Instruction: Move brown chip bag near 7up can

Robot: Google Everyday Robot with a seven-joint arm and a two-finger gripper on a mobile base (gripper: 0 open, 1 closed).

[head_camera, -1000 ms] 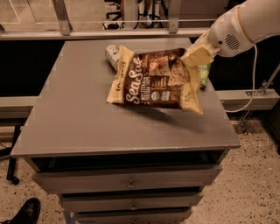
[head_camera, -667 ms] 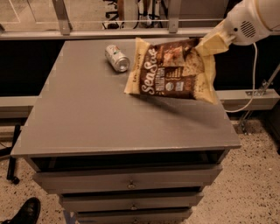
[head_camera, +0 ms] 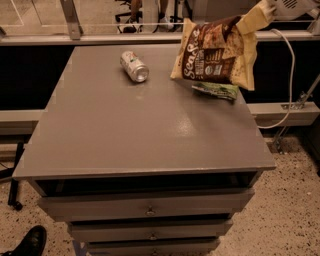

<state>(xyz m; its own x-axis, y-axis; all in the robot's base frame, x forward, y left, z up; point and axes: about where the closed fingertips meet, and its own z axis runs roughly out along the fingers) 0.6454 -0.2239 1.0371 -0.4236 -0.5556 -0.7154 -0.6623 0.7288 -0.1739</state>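
At upper right, the pale gripper (head_camera: 263, 10) pinches a corner of the large dark-brown chip bag (head_camera: 212, 52), dangling it clear of the grey table (head_camera: 125, 130), presumably for carrying left toward the silver-white 7up can (head_camera: 134, 66).

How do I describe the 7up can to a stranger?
On the grey cabinet top, look left of the brown chip bag that the gripper holds up at top right. The 7up can lies there on its side: small, silver, the only cylinder.

"Sea" marks brown chip bag (head_camera: 215, 52) under claw (head_camera: 266, 8).
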